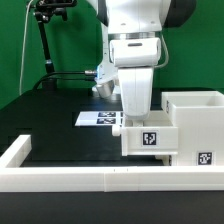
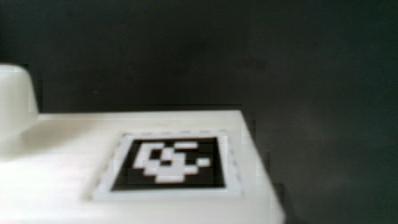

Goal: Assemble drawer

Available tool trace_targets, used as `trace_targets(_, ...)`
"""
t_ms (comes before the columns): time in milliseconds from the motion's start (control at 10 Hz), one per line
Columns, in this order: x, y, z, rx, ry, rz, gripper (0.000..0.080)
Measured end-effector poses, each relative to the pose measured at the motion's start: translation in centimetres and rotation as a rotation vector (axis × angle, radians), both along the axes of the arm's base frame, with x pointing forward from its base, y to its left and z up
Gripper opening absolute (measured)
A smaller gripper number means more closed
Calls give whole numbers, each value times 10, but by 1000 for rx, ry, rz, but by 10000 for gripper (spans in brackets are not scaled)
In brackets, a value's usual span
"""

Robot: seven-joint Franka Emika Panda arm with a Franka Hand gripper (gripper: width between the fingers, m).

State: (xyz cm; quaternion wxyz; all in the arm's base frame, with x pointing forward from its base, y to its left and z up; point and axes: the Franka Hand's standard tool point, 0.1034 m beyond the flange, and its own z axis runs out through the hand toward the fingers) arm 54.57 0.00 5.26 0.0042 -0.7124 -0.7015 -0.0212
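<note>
The small drawer tray [image 1: 150, 135] sat raised above the dark desk [image 1: 55, 125] close behind the low white border wall [image 1: 100, 178], its front face showing a black-and-white square tag [image 1: 150, 138]. On the exterior view's right of it stood the taller drawer housing [image 1: 197, 122], open at the top, with a smaller tag [image 1: 205, 157] low on its front. The tray appeared to touch the housing's side, though the seam between them was too small to judge.

The claw [image 1: 136, 108] hung straight down over the tray's edge on the exterior view's left, and the tray's front wall hid its fingertips. The claw was closed almost completely. Whether it pinched the tray's thin wall or merely rested against it could not be told. In the wrist view a flat white surface carrying a blurred tag [image 2: 173, 160] filled the near part of the picture, with dark desk beyond it. A rounded white shape [image 2: 11, 100] sat at the edge of that picture and was too blurred to identify.

Behind the tray, the marker board [image 1: 100, 118] lay flat on the desk, partly covered by the arm [image 1: 135, 45]. The border wall also ran back along the exterior view's left [image 1: 18, 150]. Farther off, a black stand [image 1: 45, 45] rose before the green backdrop [image 1: 80, 35].
</note>
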Motion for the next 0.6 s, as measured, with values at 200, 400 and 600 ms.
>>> trace_targets(200,-1,-1,-1,-3,0,16,44)
trace_targets(400,-1,-1,0,-3,0,14,44)
trace_targets(600,0,2,0,-3,3,-4,44)
